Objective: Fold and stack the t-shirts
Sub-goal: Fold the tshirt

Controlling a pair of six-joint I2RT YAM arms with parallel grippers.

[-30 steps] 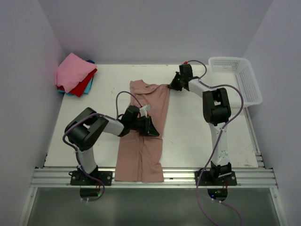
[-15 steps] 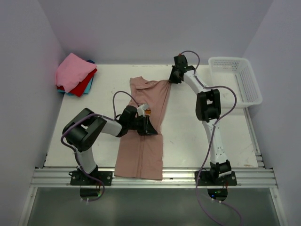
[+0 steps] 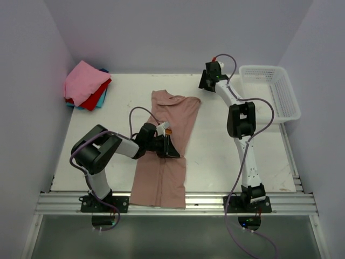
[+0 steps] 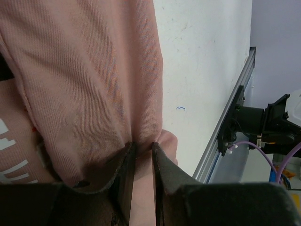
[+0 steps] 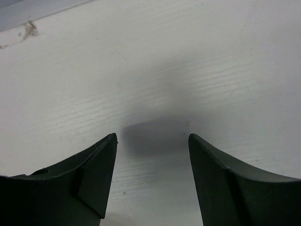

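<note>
Only from the top camera: dusty-pink shirt (image 3: 173, 116) laid lengthwise down the middle of the worktop (image 3: 221, 156), collar end toward the back, near end draped over the front rail (image 3: 215, 202). Got the left fingers (image 3: 172, 150) down on its right-hand edge about halfway along. Got the right fingers (image 3: 204, 83) just past the cloth's far right corner, apart from it, over bare worktop. Also only visible up there: stack of folded shirts (image 3: 83, 83), bright pink on top with red and blue peeking out underneath, well off to the left of and beyond the left fingers. White basket (image 3: 275, 91) off to the right of the right fingers.

Left wrist cam, close-up stuff invisible from above: fingers almost together, clamped on a pinched-up ridge of ribbed pink cloth, a little fold bulging out just beyond the tips. Bit of white chest lettering (image 4: 7, 160) on a lower layer, left of the fingers. Bare worktop to their right.

Right wrist cam: fingers clearly apart, nothing between them but white worktop and a soft shadow.

Shirt itself: long, narrow, mostly flat, sides apparently folded in, a lengthwise line down the near half, some wrinkling up by the collar.
</note>
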